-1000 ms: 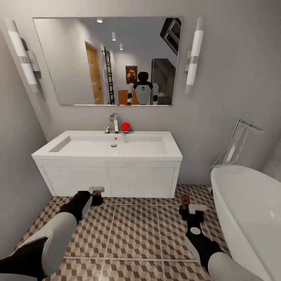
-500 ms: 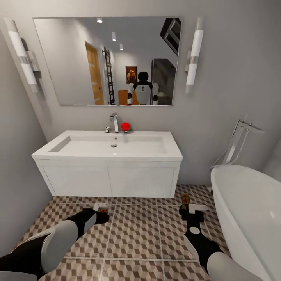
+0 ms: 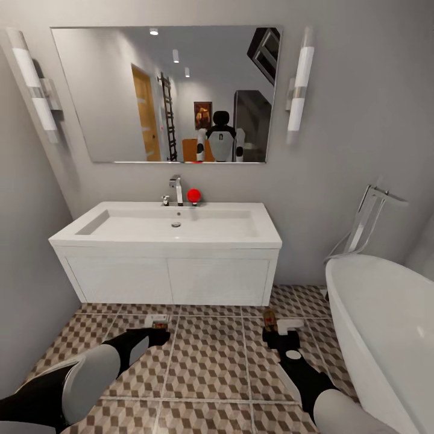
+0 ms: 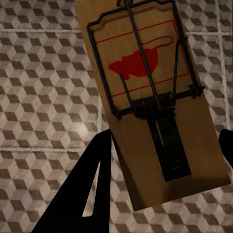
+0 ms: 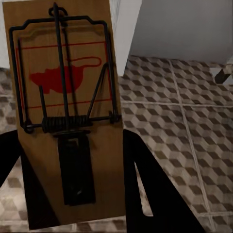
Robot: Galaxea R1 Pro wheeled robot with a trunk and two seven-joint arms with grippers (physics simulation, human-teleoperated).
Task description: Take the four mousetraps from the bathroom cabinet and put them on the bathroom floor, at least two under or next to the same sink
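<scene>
I hold two mousetraps, tan boards with a black spring bar and a red mouse print. My left gripper (image 3: 155, 330) is shut on one mousetrap (image 3: 160, 325) (image 4: 150, 97) low over the cube-patterned bathroom floor (image 3: 208, 361), just in front of the white vanity under the bathroom sink (image 3: 175, 226). In the left wrist view, my left gripper (image 4: 165, 141) pinches the board's end. My right gripper (image 3: 282, 331) (image 5: 68, 141) is shut on the other mousetrap (image 3: 270, 317) (image 5: 68, 107), near the vanity's right corner. The cabinet is out of view.
A white bathtub (image 3: 386, 325) with a chrome floor tap (image 3: 367, 220) stands at the right. A grey wall closes the left side. A mirror (image 3: 166, 93) hangs above the sink. A chrome tap and a red ball (image 3: 193, 195) sit at the basin's back.
My left arm dropped from vanity-front height to just above the tiles with its mousetrap. My right gripper then shifted left toward the vanity corner with its mousetrap.
</scene>
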